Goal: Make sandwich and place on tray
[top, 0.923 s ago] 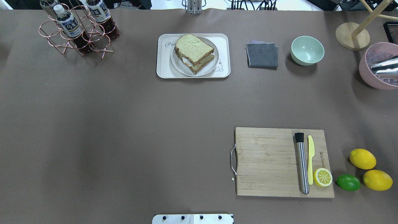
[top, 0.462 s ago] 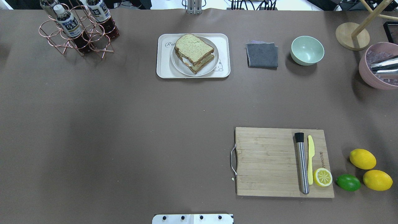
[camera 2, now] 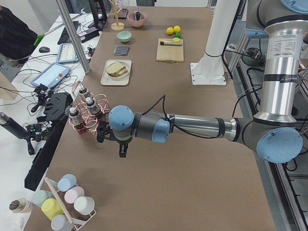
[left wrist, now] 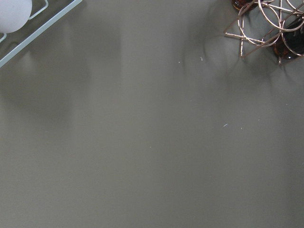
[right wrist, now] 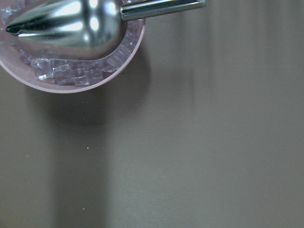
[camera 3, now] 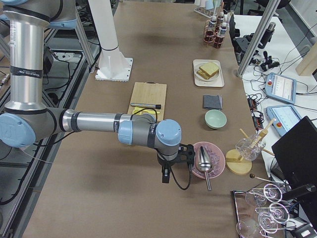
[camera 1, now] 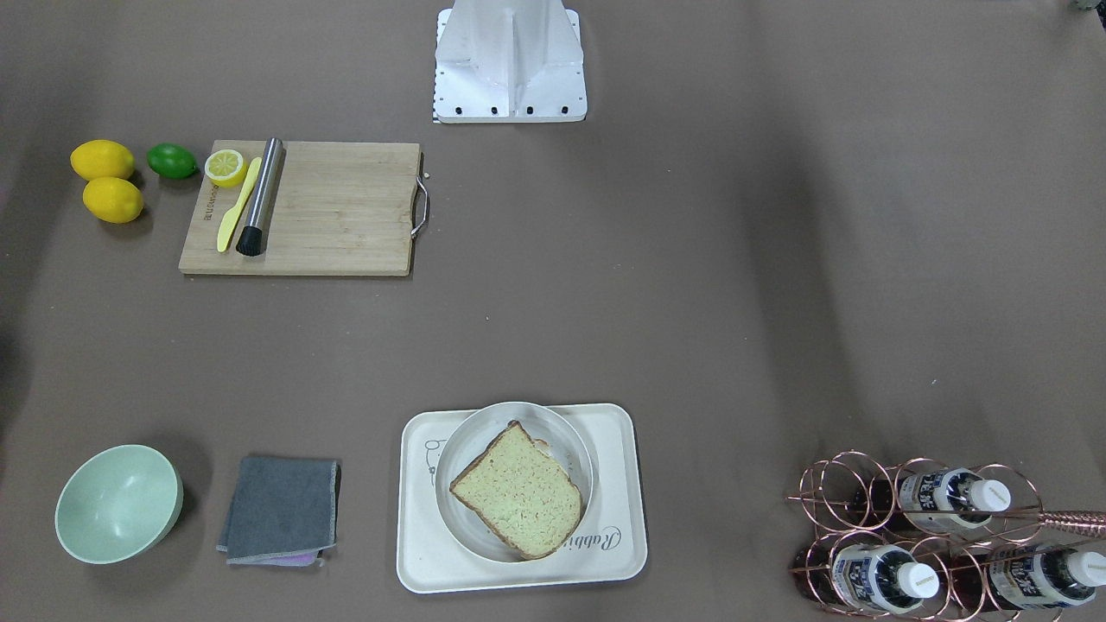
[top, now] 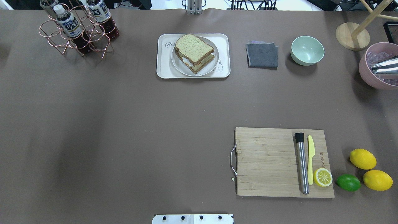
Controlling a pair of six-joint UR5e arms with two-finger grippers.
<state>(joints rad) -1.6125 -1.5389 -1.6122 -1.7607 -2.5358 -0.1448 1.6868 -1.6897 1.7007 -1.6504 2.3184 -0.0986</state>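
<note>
Nothing has shifted: our sandwich [top: 194,51] sits plated on the tray [top: 163,70], so left tool [camera 2: 122,152] and right tool [camera 3: 165,177] hang clear; open or closed, we cannot tell.

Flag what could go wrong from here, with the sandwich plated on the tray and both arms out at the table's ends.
1. The sandwich has its top slice skewed over the lower one on the plate; jolting the tray might shift it.
2. The left gripper hangs close beside the bottle rack; a swing could catch the wire.
3. The right gripper is near the scoop sticking out of the pink bowl; it could knock it.
</note>
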